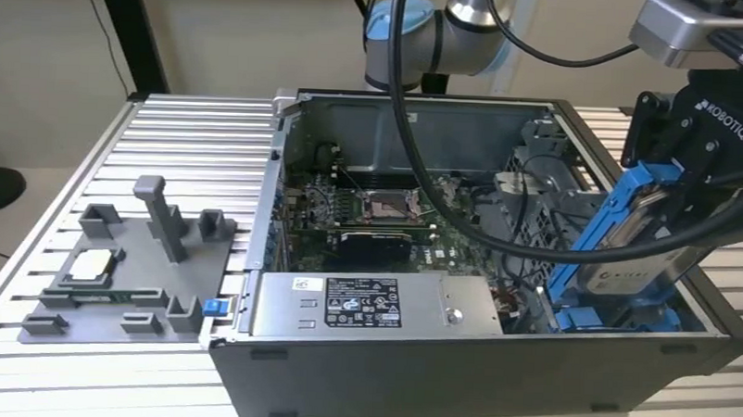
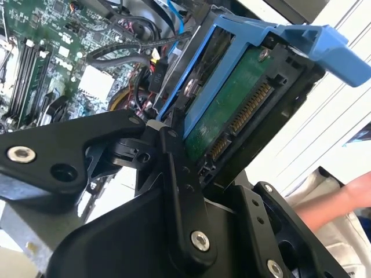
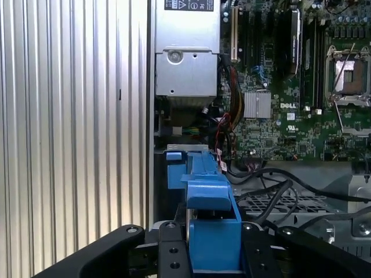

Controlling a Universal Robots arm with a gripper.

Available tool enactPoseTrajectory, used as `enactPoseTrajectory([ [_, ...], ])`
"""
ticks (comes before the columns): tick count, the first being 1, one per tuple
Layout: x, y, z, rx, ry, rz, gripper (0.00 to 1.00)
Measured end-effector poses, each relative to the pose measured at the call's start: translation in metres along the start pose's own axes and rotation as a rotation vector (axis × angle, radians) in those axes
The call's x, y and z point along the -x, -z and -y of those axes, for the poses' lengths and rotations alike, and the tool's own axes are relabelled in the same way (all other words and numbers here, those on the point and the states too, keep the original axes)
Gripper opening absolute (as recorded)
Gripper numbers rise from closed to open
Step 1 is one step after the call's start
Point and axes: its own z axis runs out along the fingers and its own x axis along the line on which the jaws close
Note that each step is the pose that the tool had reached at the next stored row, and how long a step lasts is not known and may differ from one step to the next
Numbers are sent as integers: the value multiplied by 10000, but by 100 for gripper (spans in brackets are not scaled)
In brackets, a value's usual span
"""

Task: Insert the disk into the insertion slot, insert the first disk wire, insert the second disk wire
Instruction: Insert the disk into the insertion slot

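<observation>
The disk (image 1: 627,264), a silver-grey drive in a bright blue carrier frame, hangs tilted over the open computer case at the exterior view's right. My gripper (image 1: 675,187) is shut on its upper part. The lower end of the disk dips toward the insertion slot (image 1: 590,318), a bay with blue rails in the case's near right corner. In the second wrist view the disk (image 2: 232,104) shows its green circuit board and connector between my black fingers (image 2: 177,168). In the first wrist view the blue carrier (image 3: 208,223) sits in my gripper (image 3: 211,258), above a blue tab of the slot (image 3: 174,168).
A grey power-supply box (image 1: 368,306) lies beside the slot. The motherboard (image 1: 371,218) covers the case floor. Black cables (image 3: 266,179) run loose beside the perforated cage (image 1: 546,177). A grey fixture (image 1: 122,265) stands on the slatted table. A person's hand (image 2: 348,202) is near the case.
</observation>
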Motion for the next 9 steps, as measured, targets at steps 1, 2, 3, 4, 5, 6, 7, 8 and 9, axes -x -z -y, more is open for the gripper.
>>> enactPoseTrajectory([
  [1, 2, -16, 3, 0, 0, 5, 0],
  [2, 4, -32, 7, 0, 2, 13, 0],
  [3, 5, -48, 10, 0, 1, 22, 0],
  [4, 5, -62, 14, 0, 2, 28, 0],
  [5, 6, -76, 17, 1, 2, 36, 0],
  [6, 6, -91, 19, 1, 2, 45, 0],
  [7, 7, -105, 21, 1, 2, 53, 0],
  [8, 7, -121, 23, 1, 3, 62, 0],
  [9, 7, -137, 24, 1, 3, 65, 0],
])
